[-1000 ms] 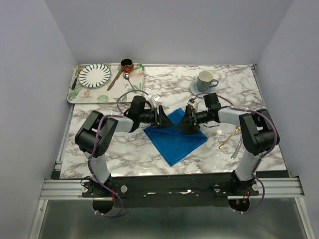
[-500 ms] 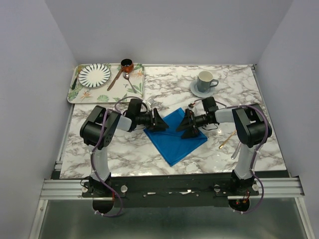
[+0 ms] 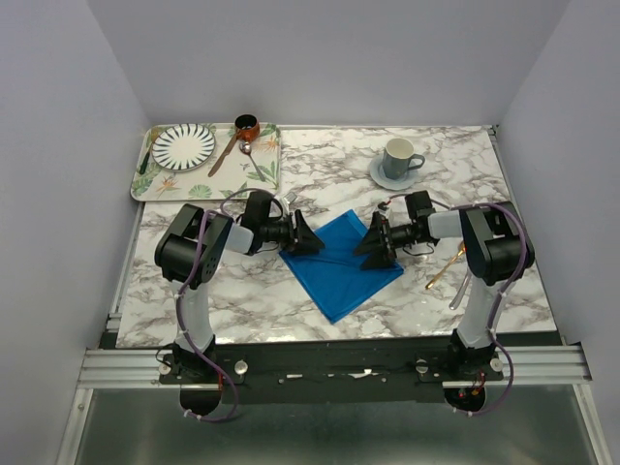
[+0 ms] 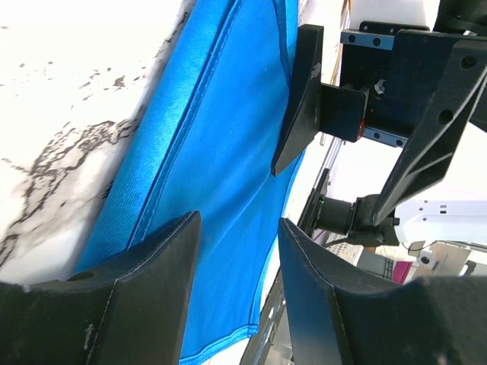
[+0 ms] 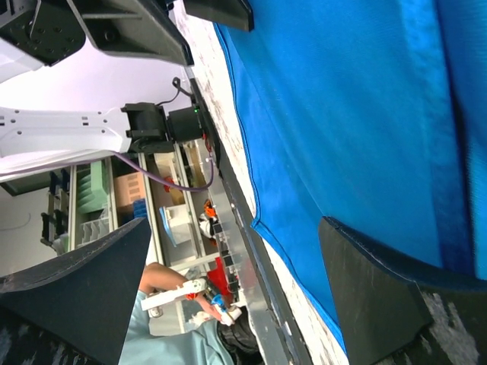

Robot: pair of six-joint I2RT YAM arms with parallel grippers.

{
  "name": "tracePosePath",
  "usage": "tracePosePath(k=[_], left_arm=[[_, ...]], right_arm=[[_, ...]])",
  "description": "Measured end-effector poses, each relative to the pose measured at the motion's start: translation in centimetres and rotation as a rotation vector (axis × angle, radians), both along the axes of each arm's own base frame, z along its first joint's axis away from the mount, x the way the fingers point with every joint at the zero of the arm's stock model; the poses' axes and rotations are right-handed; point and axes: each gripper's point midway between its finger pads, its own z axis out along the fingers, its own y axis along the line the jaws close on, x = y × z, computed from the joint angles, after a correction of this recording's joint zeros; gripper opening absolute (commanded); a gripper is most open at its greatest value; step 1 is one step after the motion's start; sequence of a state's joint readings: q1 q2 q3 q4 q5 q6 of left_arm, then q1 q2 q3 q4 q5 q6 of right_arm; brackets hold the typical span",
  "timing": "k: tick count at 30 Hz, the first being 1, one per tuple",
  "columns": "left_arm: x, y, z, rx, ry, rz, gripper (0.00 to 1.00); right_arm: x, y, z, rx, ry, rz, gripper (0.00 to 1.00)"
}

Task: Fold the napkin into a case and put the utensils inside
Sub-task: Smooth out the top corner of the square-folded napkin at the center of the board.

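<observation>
The napkin [image 3: 339, 273] lies flat on the counter [image 3: 242, 291], just ahead of and beneath both end effectors, which face each other across its far half. The left end effector [image 3: 314, 240] has its fingers partly spread over the cloth's edge, with nothing between them. The right end effector [image 3: 362, 244] is spread wide and pinches nothing. The gold spoon [image 3: 446, 266] and the silver utensil [image 3: 463, 289] lie to the right of the right end effector, apart from the napkin.

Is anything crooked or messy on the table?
Nothing is spilled or broken. The blue napkin lies crooked on the table, turned like a diamond, and the gold spoon lies slanted on the bare top to its right.
</observation>
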State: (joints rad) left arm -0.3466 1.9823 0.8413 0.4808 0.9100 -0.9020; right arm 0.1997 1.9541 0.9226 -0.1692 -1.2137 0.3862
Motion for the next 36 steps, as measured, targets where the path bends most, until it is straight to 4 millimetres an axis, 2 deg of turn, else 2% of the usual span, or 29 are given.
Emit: tracePosePath(k=[15, 26, 30, 31, 36], left_arm=[[0.5, 1.2, -0.1, -0.005, 0.013, 0.013, 0.59], [0.0, 1.7, 0.2, -0.028, -0.019, 0.0, 0.59], [-0.8, 1.4, 1.6, -0.045, -0.058, -0.019, 0.59], [-0.9, 1.0, 2.5, -0.053, -0.085, -0.03, 0.59], [-1.6, -2.3, 6.8, -0.097, -0.221, -0.128, 0.59]], right_arm=[[-0.7, -3.0, -0.2, 0.0, 0.004, -0.019, 1.0], [-1.0, -3.2, -0.1, -0.002, 0.005, -0.016, 1.0], [-1.2, -3.3, 0.0, -0.016, 0.016, -0.018, 1.0], [-1.3, -3.3, 0.0, -0.02, 0.021, -0.019, 1.0], [-1.3, -3.4, -0.1, -0.028, 0.025, -0.02, 1.0]])
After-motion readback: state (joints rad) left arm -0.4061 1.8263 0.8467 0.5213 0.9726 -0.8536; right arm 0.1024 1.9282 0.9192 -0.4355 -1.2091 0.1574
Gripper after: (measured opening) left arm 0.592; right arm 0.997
